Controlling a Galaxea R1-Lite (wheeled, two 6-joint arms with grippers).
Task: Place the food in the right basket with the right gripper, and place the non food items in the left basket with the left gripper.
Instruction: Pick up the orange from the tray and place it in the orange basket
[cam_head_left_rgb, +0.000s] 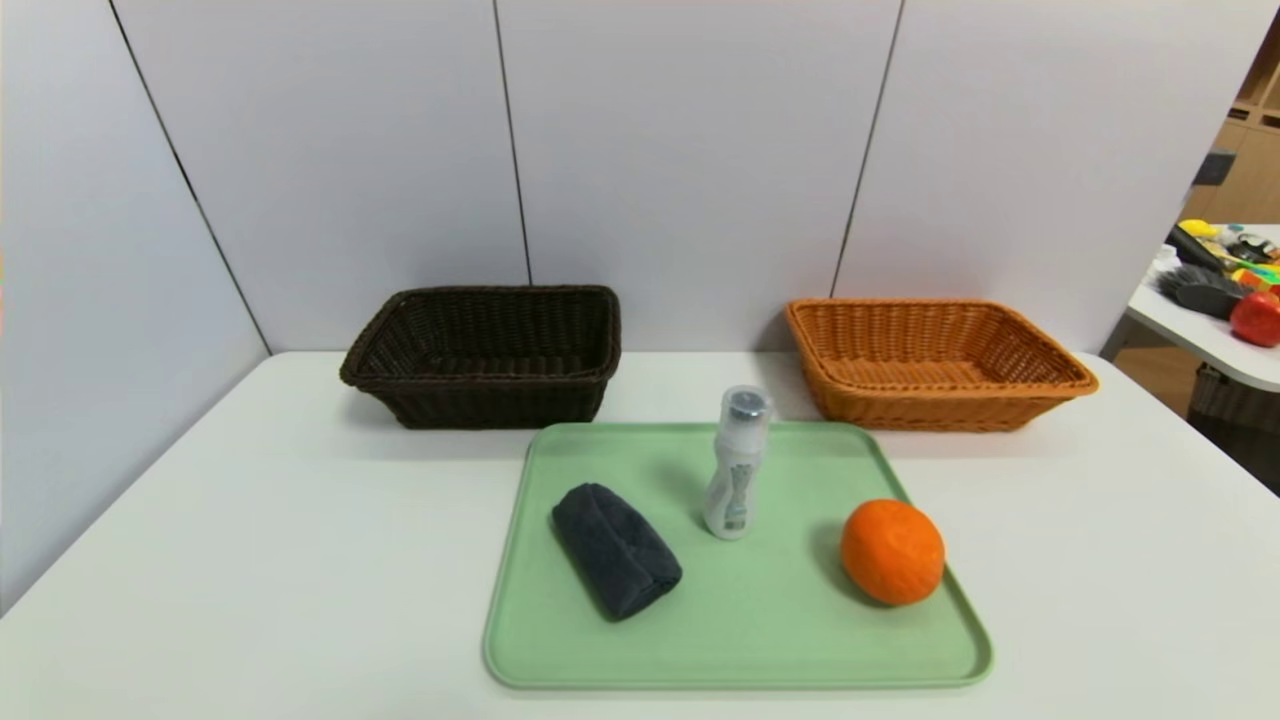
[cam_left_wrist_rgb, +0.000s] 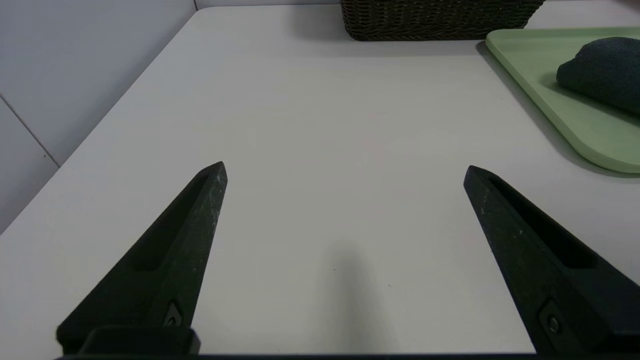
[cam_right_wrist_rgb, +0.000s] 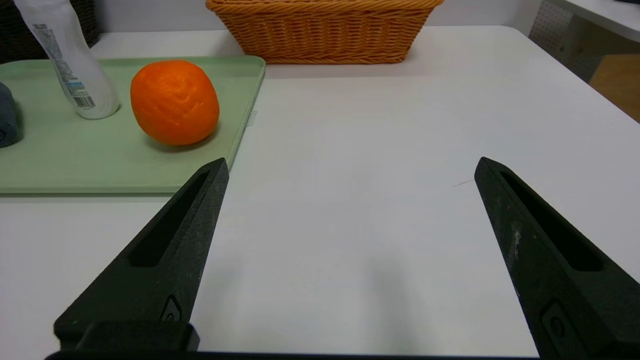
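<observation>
Above the white table (cam_head_left_rgb: 300, 560), left pincer (cam_left_wrist_rgb: 345, 164) and right pincer (cam_right_wrist_rgb: 352, 158) both gape wide, holding nothing

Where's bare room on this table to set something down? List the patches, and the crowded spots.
Free: left of the green tray, before the dark basket; right of the tray, before the orange-tan basket. Crowded: the tray, holding cloth, bottle and orange.
</observation>
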